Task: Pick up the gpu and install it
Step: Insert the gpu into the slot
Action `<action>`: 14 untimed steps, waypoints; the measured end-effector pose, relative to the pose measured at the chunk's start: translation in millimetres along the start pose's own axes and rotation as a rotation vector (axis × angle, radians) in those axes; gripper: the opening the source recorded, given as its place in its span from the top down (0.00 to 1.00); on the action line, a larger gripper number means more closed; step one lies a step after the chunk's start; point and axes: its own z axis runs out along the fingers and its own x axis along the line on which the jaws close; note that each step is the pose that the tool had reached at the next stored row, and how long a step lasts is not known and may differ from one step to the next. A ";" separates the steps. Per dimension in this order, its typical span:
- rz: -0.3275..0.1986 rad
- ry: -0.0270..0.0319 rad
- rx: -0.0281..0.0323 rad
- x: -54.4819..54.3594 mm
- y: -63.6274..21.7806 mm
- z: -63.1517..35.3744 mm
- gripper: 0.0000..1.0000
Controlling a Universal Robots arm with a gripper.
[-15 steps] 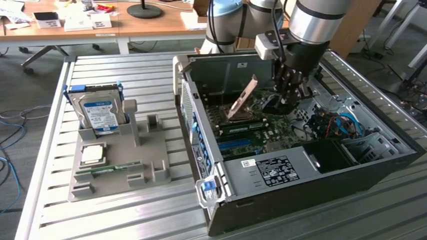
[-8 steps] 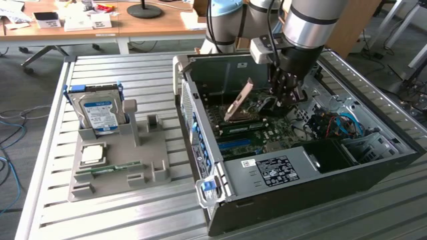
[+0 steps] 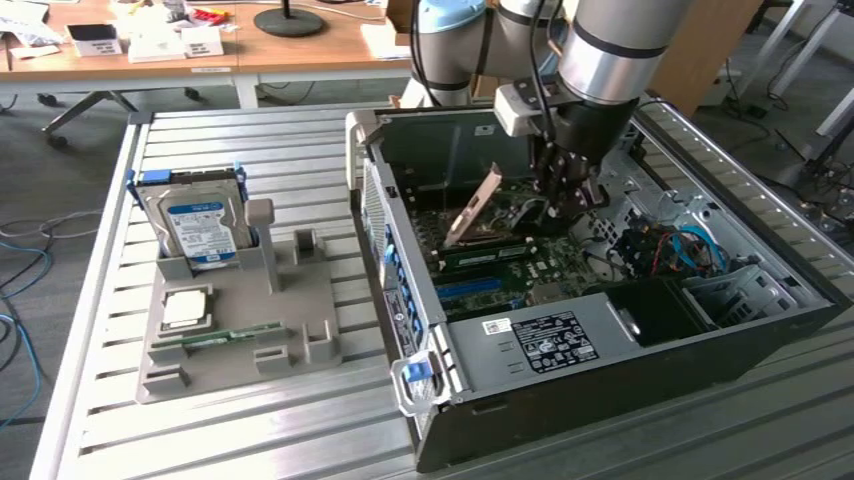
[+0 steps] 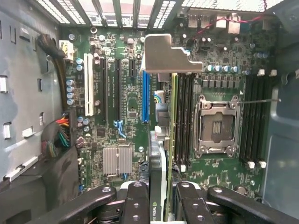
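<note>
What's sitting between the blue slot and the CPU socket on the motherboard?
In the wrist view, the gpu, clamped edge-on in the gripper, and black memory slots.

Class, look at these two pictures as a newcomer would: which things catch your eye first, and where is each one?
The big open computer case lies on the slatted table, and the silver robot arm reaches into it from above. Inside, the gripper grips the gpu, a card held upright over the green motherboard. On the exterior view's left, a blue-labelled hard drive stands in a grey holder.
</note>
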 end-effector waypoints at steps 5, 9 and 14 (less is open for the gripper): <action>-0.013 -0.0008 -0.0013 0.4 4.2 3.5 0.73; -0.030 -0.0026 -0.0028 0.9 6.9 8.7 0.73; -0.053 -0.0064 -0.0052 1.5 8.7 15.8 0.73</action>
